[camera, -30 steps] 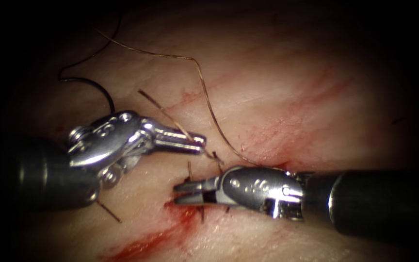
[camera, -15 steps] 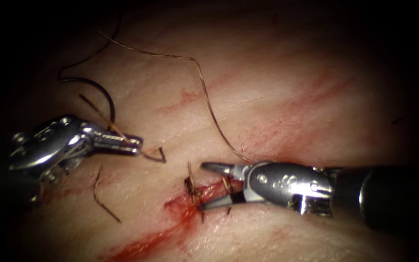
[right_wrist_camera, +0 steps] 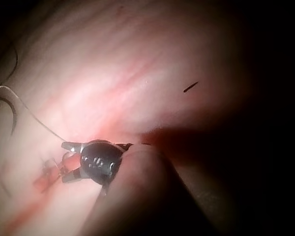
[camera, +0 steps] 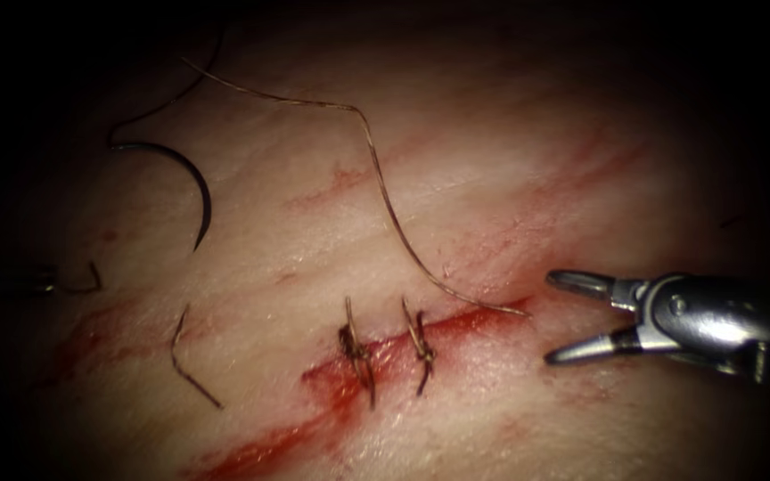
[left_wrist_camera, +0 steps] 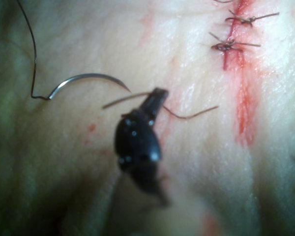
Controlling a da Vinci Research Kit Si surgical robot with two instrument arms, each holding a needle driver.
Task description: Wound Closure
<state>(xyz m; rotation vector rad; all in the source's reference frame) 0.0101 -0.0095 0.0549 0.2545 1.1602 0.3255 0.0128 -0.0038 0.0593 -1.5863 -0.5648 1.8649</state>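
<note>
The tissue (camera: 510, 178) has a cut (camera: 456, 325) wet with red fluid, crossed by two tied stitches (camera: 358, 352) (camera: 421, 343). The curved needle (camera: 193, 191) lies free on the tissue left of the cut, and no tool holds it. Its long thread (camera: 376, 169) runs down to the cut. My right tool (camera: 552, 318) hovers right of the stitches, jaws open and holding nothing. In the left wrist view my left tool (left_wrist_camera: 160, 93) is shut on a short cut piece of thread (left_wrist_camera: 191, 116), near the needle (left_wrist_camera: 88, 77).
A loose cut end of thread (camera: 191, 361) lies on the tissue left of the stitches. Red fluid (camera: 260, 450) trails down along the cut toward the lower left. In the right wrist view the right tool (right_wrist_camera: 65, 162) sits by the cut.
The left tool drew away to the left, carrying the short piece of thread. The right tool's jaws opened and it backed off to the right, uncovering both stitches.
</note>
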